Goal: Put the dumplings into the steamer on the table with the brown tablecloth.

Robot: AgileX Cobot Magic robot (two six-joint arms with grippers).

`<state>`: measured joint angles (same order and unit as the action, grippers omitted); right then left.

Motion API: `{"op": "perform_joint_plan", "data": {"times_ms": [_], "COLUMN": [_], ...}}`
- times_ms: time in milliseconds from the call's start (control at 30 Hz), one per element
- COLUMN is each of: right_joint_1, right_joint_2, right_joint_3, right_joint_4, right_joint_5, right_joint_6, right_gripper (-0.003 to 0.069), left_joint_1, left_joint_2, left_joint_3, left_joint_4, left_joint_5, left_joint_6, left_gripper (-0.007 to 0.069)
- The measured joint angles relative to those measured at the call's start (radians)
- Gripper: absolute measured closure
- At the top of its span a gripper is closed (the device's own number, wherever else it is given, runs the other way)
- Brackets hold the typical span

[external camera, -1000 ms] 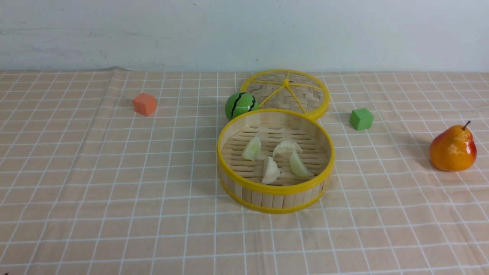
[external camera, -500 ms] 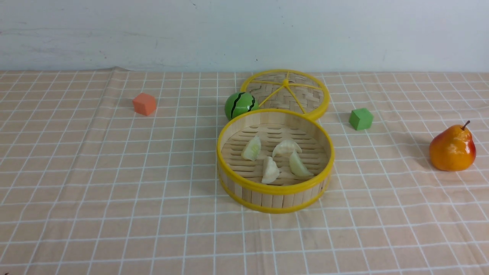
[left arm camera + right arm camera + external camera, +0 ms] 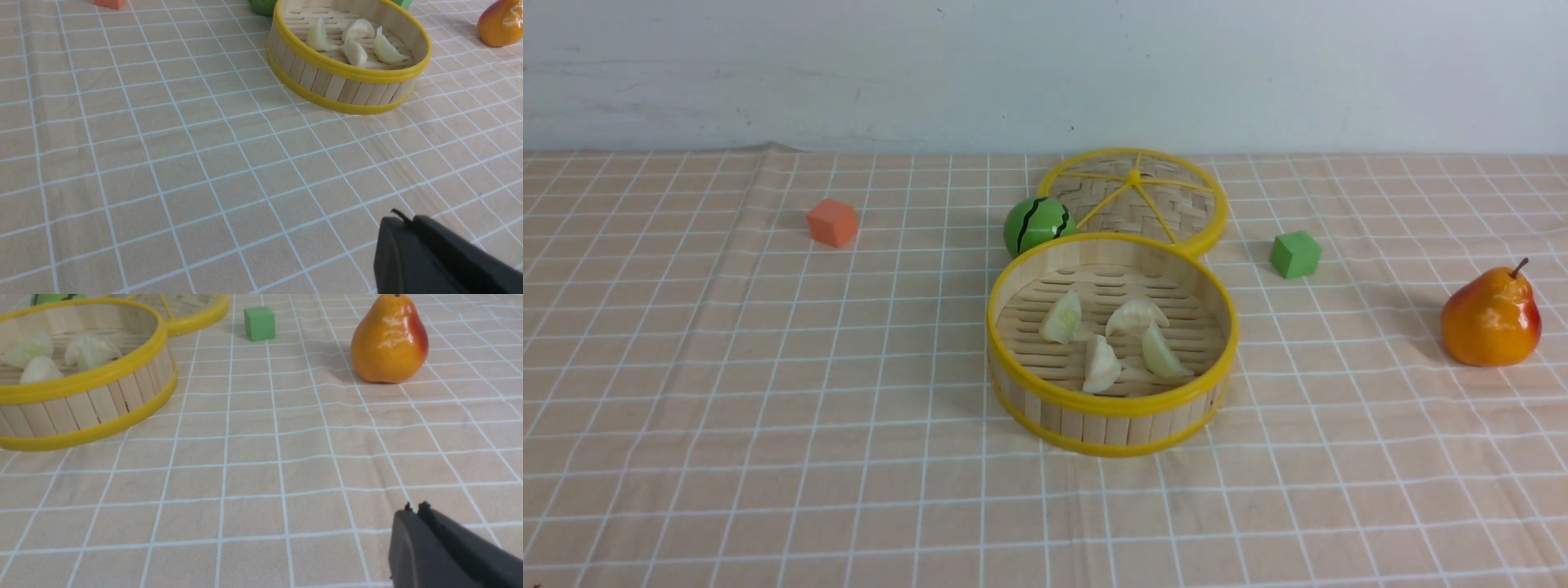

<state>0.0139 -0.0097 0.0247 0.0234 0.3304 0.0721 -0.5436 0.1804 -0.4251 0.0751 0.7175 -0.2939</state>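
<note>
Steamer [image 3: 1112, 425] mid-table: 4 dumplings [image 3: 1101, 364] inside. Behind, touching: woven lid [image 3: 1134, 200], seemingly also the green striped ball [image 3: 1036, 224]. Apart: orange cube [image 3: 832, 222], green cube [image 3: 1294, 254], pear [image 3: 1491, 318]. Left gripper [image 3: 410, 222], right gripper [image 3: 413, 510]: jaws together, empty.

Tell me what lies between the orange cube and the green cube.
In the front view, the striped green ball and the flat woven lid lie between the orange cube and the green cube; the rest is bare brown tablecloth.

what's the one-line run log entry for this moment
dumplings: all four inside steamer | left gripper: shut, empty | right gripper: shut, empty | both off the steamer
</note>
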Motion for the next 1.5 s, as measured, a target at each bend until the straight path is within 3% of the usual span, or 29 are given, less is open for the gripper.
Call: {"op": "perform_joint_plan", "data": {"times_ms": [1200, 1367, 1500], "right_joint_1": [0.002, 0.002, 0.002], "right_joint_2": [0.0, 0.0, 0.0], "right_joint_3": [-0.009, -0.009, -0.009], "right_joint_4": [0.004, 0.004, 0.004], "right_joint_5": [0.056, 0.057, 0.057], "right_joint_6": [0.0, 0.0, 0.0], "right_gripper": [0.0659, 0.0657, 0.0654], "left_joint_1": [0.0, 0.022, 0.189], "left_joint_2": [0.0, -0.023, -0.099], "left_joint_3": [0.009, 0.077, 0.189], "left_joint_4": [0.0, -0.001, -0.01], "left_joint_5": [-0.001, -0.108, -0.333], "left_joint_6": [0.0, -0.001, -0.01], "left_gripper": [0.0575, 0.0577, 0.0638]}}
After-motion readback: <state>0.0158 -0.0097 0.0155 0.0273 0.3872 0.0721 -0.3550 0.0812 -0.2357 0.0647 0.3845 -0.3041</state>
